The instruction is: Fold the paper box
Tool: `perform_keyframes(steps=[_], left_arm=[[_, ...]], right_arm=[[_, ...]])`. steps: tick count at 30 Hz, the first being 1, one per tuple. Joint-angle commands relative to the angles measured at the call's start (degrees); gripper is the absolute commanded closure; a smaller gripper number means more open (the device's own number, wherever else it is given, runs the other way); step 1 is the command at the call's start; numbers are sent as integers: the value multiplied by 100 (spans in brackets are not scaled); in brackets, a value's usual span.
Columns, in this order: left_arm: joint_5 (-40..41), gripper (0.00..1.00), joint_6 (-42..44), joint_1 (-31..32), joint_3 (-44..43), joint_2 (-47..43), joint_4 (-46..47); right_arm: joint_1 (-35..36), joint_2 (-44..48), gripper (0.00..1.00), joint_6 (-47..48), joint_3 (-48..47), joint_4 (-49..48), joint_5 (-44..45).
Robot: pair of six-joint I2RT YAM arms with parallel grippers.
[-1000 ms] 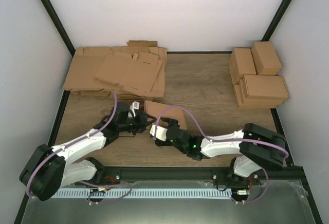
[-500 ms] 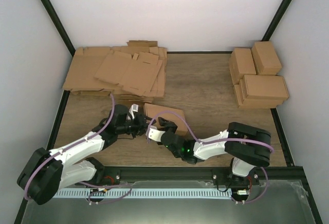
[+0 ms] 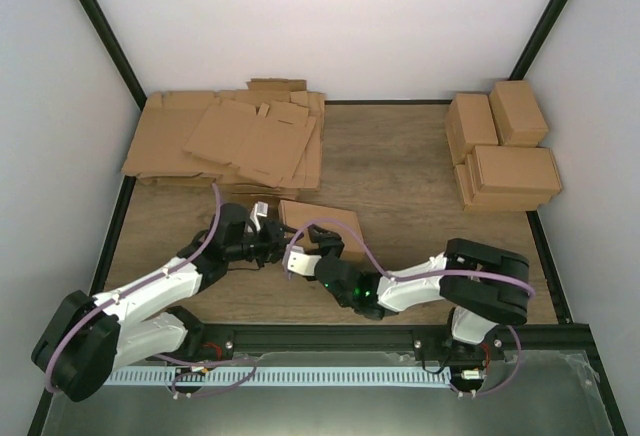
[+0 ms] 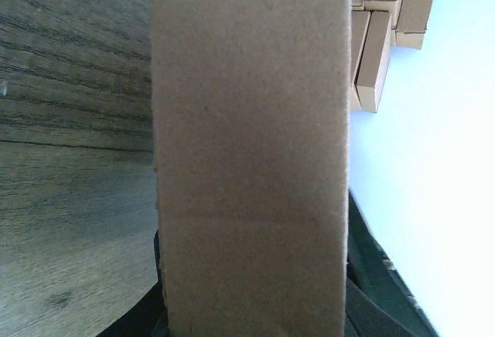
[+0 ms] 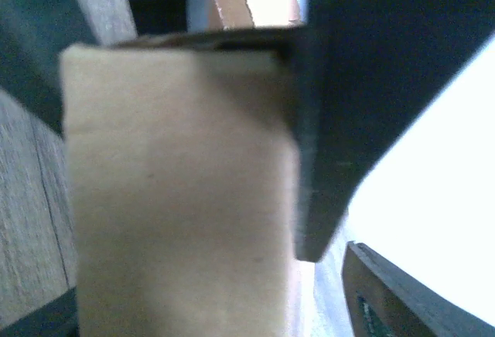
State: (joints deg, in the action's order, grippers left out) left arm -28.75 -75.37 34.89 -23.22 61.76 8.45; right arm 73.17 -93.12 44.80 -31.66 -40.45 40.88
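The paper box (image 3: 322,221) is held up above the table (image 3: 420,186), right at the fingertips of both grippers. They meet at its near left corner, and the rest of it stretches away from them toward the far side.

We see the left gripper (image 3: 274,246) reaching in from the box's left. In its wrist view a brown cardboard strip (image 4: 247,159) fills the whole gap between the fingers, which show only as dark shapes at the bottom edge on either side of it. We read this gripper as clamped on the box.

The right gripper (image 3: 300,250) comes in from the opposite side, its tip just beside the left gripper's. In its own wrist view a cardboard panel (image 5: 178,198) stands between the fingers. One dark finger lies flat against the panel's edge, while on the other side a sliver of table shows beside the cardboard. This gripper is only bracketing the panel, not squeezing it.

Beyond the left gripper and close behind it, toward the far left edge, lies a heap of flat cardboard sheets (image 3: 230,136), notched and loosely overlapping. Far off to the right gripper's right, near the far right corner, closed brown boxes (image 3: 505,151) sit packed together — they also show ahead of the left gripper's fingers, past the cardboard strip, in its wrist view.
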Motion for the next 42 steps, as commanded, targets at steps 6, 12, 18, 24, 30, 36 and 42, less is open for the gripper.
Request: perform_keyframes(steps=[6, 12, 18, 24, 30, 36, 42], left_arm=[[9, 75, 216, 17, -41, 66, 290], [-31, 76, 227, -40, -341, 333, 576], [-40, 76, 245, -127, -847, 548, 763], [33, 76, 52, -165, -1308, 782, 1180], [111, 76, -307, -185, -1977, 1189, 1596], [259, 75, -985, -211, -2446, 1554, 2113], [144, 75, -1770, -202, -2775, 1937, 2819]], right_arm=[[35, 1609, 22, -1036, -85, 913, -566], [-59, 2656, 16, -2721, -592, 2779, -1581], [-314, 3675, 0, -4416, -643, 3724, -2113], [-740, 4378, 0, -8069, -1163, 4641, -1442], [-1067, 4093, 0, -10540, -1944, 5295, -1794], [-1345, 4214, 12, -12011, -1201, 4191, -2164], [-1778, 4058, 19, -12081, -824, 3212, -2271]])
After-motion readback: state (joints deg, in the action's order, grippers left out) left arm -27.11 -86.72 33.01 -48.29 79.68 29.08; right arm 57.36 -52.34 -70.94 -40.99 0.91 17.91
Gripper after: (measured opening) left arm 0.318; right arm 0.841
